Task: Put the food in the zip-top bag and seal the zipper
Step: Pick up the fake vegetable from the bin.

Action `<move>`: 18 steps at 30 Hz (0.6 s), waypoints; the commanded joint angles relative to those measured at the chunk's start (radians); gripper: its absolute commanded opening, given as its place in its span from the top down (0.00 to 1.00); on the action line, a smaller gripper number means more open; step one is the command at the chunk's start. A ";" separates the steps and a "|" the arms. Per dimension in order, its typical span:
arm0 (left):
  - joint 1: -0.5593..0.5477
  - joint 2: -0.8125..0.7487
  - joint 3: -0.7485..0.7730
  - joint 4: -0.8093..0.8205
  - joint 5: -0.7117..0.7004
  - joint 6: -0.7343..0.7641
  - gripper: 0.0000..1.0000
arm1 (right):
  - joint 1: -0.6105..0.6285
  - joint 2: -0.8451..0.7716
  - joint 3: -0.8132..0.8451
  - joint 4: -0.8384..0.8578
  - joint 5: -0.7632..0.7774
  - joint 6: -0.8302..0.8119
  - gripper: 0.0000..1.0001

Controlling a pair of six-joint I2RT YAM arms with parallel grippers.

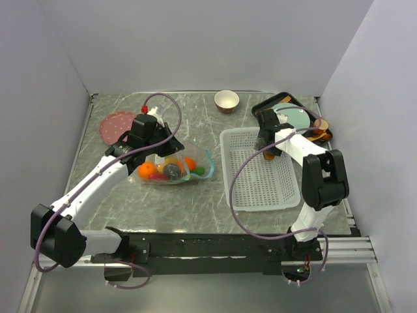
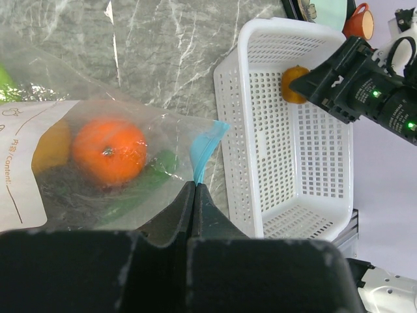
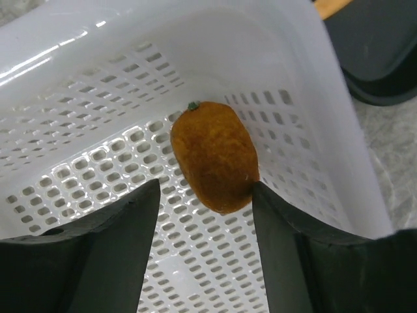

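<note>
**Step in hand:** picking up loose food for the bag.

**Right gripper** (image 3: 205,190): lowered into the white basket (image 3: 98,98), jaws apart, one finger on each side of an orange-brown fruit (image 3: 215,153). The fruit lies between the fingertips and reaches past them towards the basket's far corner. One finger appears to touch its flank. A gap shows at the other, so I judge the fruit not yet clamped.

**Left gripper** (image 2: 195,186): closed, pinching the edge of the clear bag (image 2: 163,130) where the teal zipper strip (image 2: 205,147) runs down into the fingertips. The bag spreads ahead of and to one side of these fingers. An orange (image 2: 107,151) and green and yellow pieces are visible through the plastic. The basket stands on the other side of this gripper, apart from the bag.

**Progress, as judged:** most of the food is bagged and this fruit is outstanding. The zipper is not sealed, since the mouth is held up by one corner.

**Next move calls for:**
- Closing squarely on the fruit's middle, as it is rounded and may roll out against the basket wall.
- Lifting clear of the rim.
- Carrying across to the mouth held by the left gripper, which must be open enough to admit the fruit.
</note>
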State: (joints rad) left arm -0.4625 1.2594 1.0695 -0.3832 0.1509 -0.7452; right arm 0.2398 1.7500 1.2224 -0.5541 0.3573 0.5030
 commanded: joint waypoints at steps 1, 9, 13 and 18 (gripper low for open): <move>-0.001 -0.015 0.012 0.012 -0.014 0.003 0.99 | -0.010 -0.009 0.022 0.063 -0.041 -0.009 0.35; -0.001 -0.008 0.012 0.015 -0.008 0.006 0.99 | -0.020 -0.001 0.043 0.045 -0.004 -0.006 0.30; -0.001 -0.009 0.009 0.014 -0.017 0.007 0.99 | -0.030 0.022 0.063 0.037 -0.007 -0.006 0.31; -0.001 -0.009 0.015 0.007 -0.022 0.010 0.99 | -0.036 0.057 0.086 0.040 -0.024 -0.006 0.33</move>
State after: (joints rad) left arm -0.4625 1.2594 1.0695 -0.3836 0.1509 -0.7448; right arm 0.2131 1.7809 1.2606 -0.5301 0.3275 0.4995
